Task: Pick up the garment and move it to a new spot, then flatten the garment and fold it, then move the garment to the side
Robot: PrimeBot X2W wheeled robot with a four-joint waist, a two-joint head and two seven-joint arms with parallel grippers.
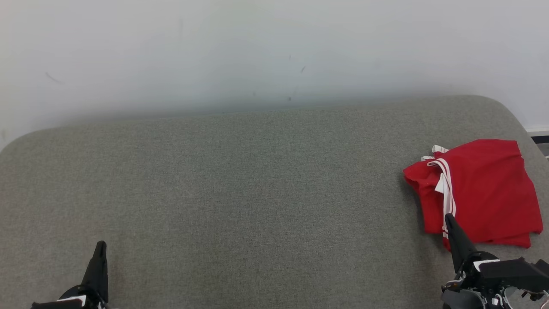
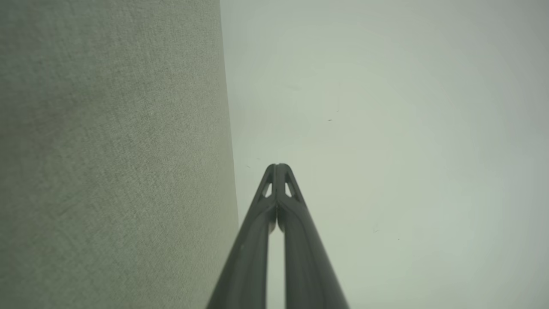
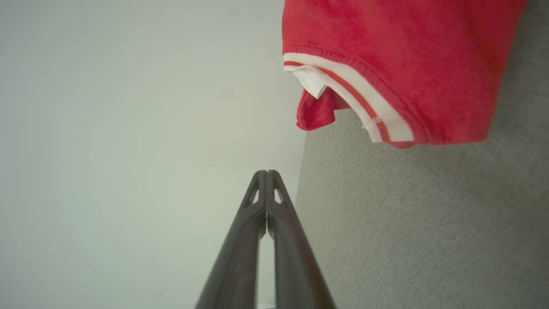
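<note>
At the near edge of the grey cushion (image 1: 257, 193) our left gripper (image 1: 101, 245) and right gripper (image 1: 448, 216) are both pressed together, empty; just past the right one, the red garment (image 1: 484, 189) lies folded at the cushion's right end.

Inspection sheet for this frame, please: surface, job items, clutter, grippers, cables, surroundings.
Surface: grey fabric cushion, rounded far corners.
Job's things: red garment with white stripes, loosely folded, lying at the cushion's right end.
Clutter: nothing seen.
Grippers: left gripper shut, empty, over the near left; right gripper shut, empty, its tip just short of the garment in the right wrist view.
Cables: nothing seen on the cushion.
Surroundings: pale wall behind, faintly scuffed.
</note>
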